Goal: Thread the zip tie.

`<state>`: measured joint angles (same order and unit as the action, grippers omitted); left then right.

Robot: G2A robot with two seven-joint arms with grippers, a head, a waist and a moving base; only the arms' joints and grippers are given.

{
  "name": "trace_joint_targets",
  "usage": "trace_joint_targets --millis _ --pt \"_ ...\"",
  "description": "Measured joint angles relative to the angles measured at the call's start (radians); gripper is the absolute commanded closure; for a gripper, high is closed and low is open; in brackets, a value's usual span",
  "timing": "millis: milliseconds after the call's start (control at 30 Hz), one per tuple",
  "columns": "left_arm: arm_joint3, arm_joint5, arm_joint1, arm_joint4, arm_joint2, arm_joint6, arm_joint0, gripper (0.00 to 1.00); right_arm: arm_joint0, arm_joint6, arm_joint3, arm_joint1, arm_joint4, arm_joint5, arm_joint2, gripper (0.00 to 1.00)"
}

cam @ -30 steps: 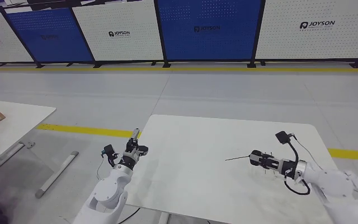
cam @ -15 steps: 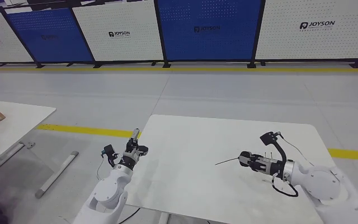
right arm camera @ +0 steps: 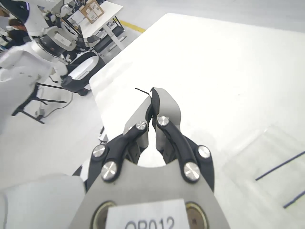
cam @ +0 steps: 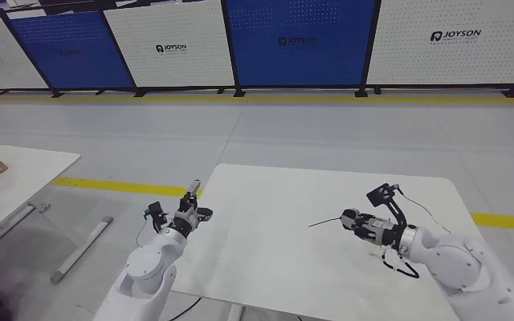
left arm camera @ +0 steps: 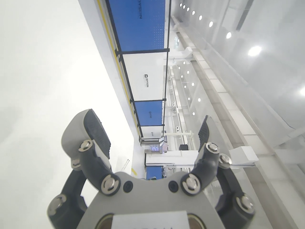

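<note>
A thin black zip tie (cam: 325, 222) sticks out leftward from my right gripper (cam: 345, 219), which is shut on it over the right half of the white table (cam: 265, 241). In the right wrist view the tie's short curved end (right arm camera: 142, 91) pokes out past the closed fingertips of the right gripper (right arm camera: 152, 94). My left gripper (cam: 193, 193) hangs at the table's left edge, pointing away from me. In the left wrist view the left gripper (left arm camera: 152, 129) is open with nothing between its ribbed pads (left arm camera: 97, 129).
The left part of the table toward the left arm is bare. Two dark thin strips (right arm camera: 281, 165) lie near the table's right side in the right wrist view. Another white table (cam: 32, 172) stands off to the left, across a floor gap.
My right gripper has carried the zip tie leftward and slightly farther onto the table. The left gripper has stayed at the table's left edge.
</note>
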<state>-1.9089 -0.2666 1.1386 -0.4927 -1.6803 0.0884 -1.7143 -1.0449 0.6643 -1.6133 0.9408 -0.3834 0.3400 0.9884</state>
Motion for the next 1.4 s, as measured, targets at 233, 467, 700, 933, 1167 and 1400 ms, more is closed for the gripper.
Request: trace_joint_targets --millis 233,467,700,933,1167,1400 --pt "-0.093 -0.073 -0.033 -0.004 0.047 0.12 -0.052 0.0 0.039 -0.116 -0.009 0.011 -0.17 0.0 -0.089 1.0" --pt "-0.047 -0.073 -0.066 -0.056 0.184 0.085 0.007 0.0 0.044 -0.173 0.016 0.019 -0.166 0.0 -0.115 1.0" --pt "-0.047 -0.073 -0.065 -0.054 0.183 0.086 0.005 0.0 0.044 -0.172 0.016 0.019 -0.167 0.0 -0.115 1.0" --pt "0.006 -0.073 -0.071 -0.118 0.198 0.113 0.014 0.0 0.051 -0.187 -0.048 0.024 -0.271 0.0 -0.151 1.0" --pt "0.038 -0.073 -0.133 -0.304 0.248 0.178 0.037 0.0 0.086 -0.177 -0.116 0.018 -0.467 0.0 -0.231 1.0" --pt "0.03 -0.073 -0.235 -0.58 0.344 0.065 0.097 0.0 0.113 -0.172 -0.129 0.012 -0.497 0.0 -0.262 1.0"
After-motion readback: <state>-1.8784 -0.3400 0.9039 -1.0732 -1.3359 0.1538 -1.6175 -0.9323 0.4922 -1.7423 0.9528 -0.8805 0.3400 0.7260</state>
